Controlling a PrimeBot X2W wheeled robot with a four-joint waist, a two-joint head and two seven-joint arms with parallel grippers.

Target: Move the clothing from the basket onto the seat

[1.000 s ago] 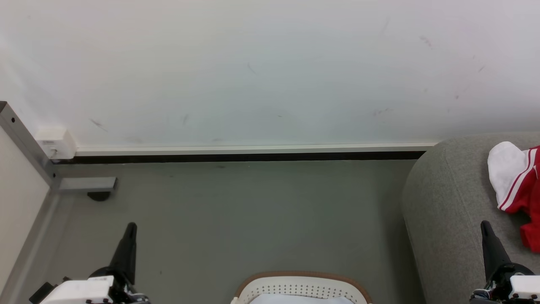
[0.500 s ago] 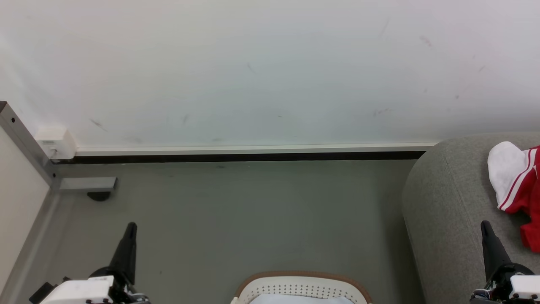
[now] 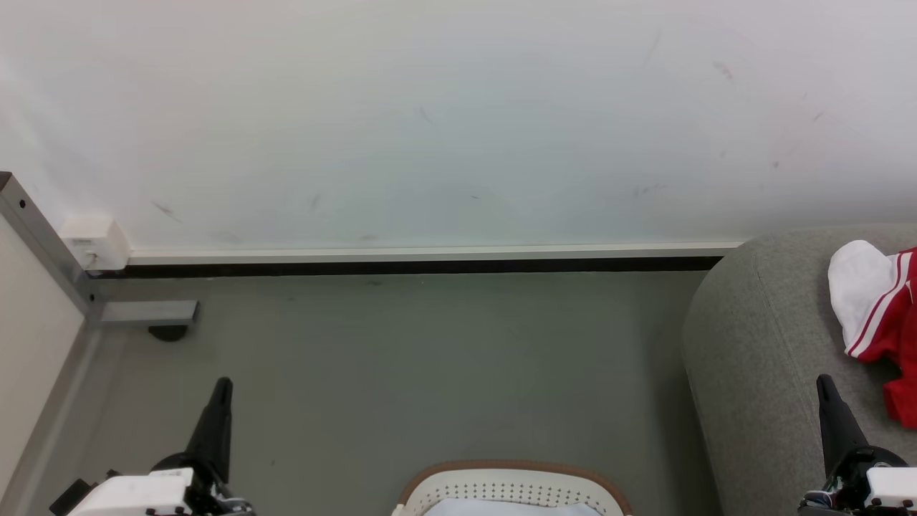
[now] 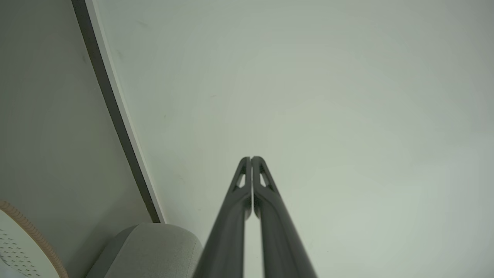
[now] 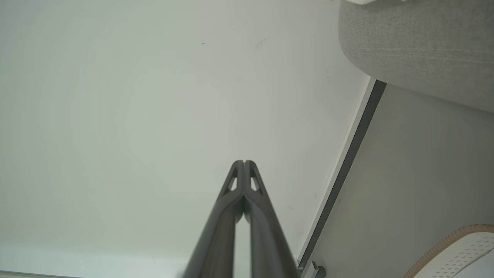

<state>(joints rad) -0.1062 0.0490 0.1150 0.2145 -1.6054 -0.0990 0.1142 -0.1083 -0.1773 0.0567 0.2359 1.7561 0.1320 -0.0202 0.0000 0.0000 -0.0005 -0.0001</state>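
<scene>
Red clothing on seat, basket on floor, left hand and right hand fingers together, empty

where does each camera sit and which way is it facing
Head view: on the head, facing forward-down at floor, wall, basket, clothing on the seat; left gripper and right gripper at bottom.
Left wrist view: left wrist, along its shut jaws toward the wall.
Right wrist view: right wrist, along its shut jaws toward the wall.
Both wrist views share wall, seat, basket.
</scene>
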